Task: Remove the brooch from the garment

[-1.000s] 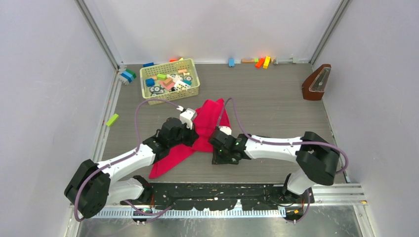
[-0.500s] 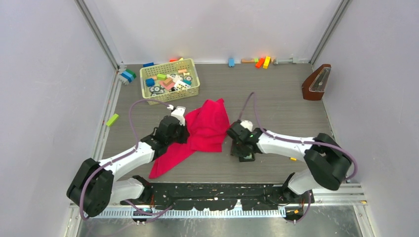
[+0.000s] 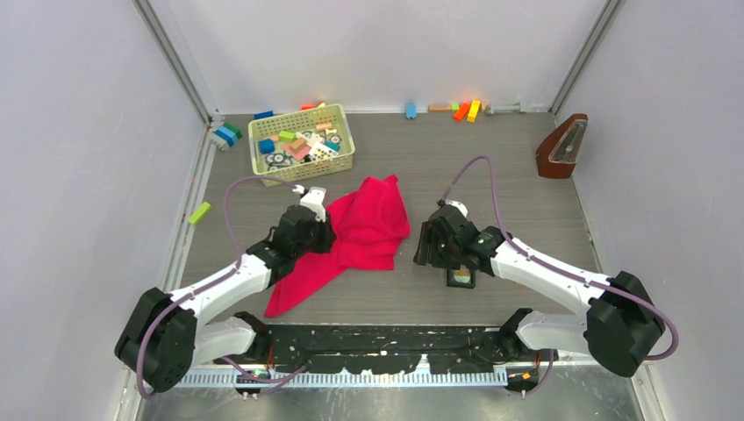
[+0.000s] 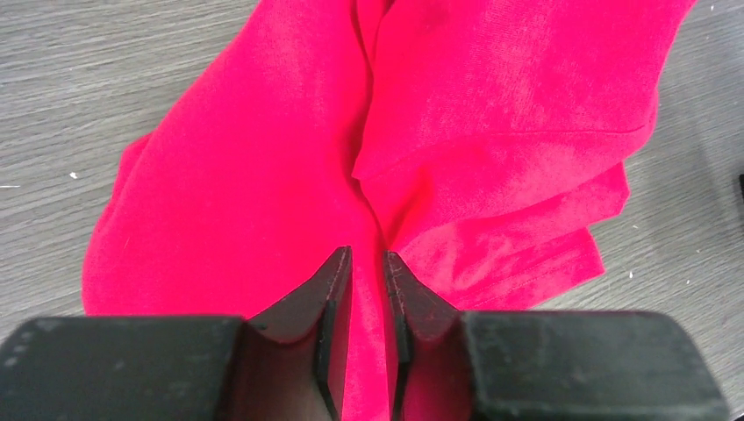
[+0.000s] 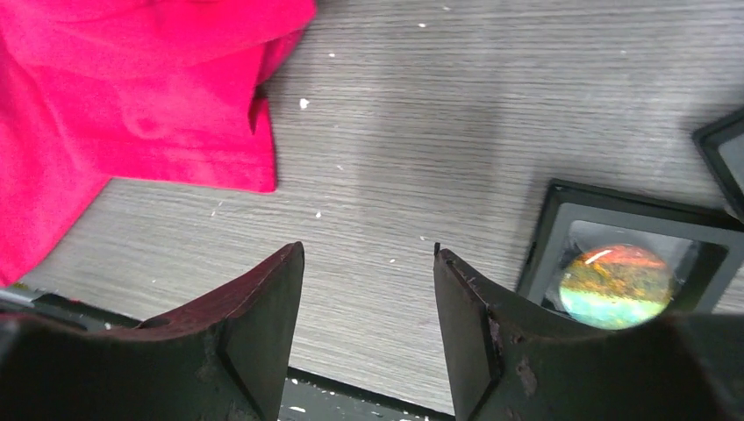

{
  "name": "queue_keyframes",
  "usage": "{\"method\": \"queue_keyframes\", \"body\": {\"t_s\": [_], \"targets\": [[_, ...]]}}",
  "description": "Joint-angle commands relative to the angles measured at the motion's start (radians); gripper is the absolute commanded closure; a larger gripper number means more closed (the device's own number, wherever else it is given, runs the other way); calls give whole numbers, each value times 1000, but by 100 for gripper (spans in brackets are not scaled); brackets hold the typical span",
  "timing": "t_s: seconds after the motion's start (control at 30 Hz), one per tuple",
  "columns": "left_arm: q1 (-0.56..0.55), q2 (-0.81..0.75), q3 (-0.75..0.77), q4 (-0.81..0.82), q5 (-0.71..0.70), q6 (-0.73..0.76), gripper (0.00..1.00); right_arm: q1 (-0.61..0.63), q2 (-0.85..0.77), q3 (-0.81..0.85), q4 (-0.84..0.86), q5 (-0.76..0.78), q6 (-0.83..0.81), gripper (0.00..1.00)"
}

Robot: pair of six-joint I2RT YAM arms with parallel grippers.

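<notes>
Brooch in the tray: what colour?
The brooch is iridescent: orange on top, yellow-green below; clearest in right wrist view.

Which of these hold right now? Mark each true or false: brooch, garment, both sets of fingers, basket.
1. The brooch lies in a black square tray. True.
2. The brooch is pinned to the garment. False: it sits in the tray, apart from the cloth, with bare table between them.
3. The right fingers are shut on the brooch. False: they stand open with nothing between them, and the brooch is off to one side.
4. The left fingers are above the garment, with red cloth showing in the narrow gap between them. True.
5. The basket is empty. False: it holds coloured blocks.
</notes>
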State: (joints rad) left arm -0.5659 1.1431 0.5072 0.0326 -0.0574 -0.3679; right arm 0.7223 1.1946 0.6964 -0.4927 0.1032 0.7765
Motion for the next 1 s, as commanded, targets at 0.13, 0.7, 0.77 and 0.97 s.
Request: {"method": "queue_keyframes", "body": {"t_s": [0.13,0.7,0.77,0.97], "targets": [[13,-43,-13,14,-65,-11,65,-1,-14,40,172,-89,-28,36],[127,-124,-44,-70,-218,-90,27,8,370,166,435,-164,18,47],[158,-105,-45,-70,-198,-112,24,7,406,184,441,-171,24,51],[238,-15,-29,-74,-96,-151,23,8,453,215,453,-185,45,86]]}}
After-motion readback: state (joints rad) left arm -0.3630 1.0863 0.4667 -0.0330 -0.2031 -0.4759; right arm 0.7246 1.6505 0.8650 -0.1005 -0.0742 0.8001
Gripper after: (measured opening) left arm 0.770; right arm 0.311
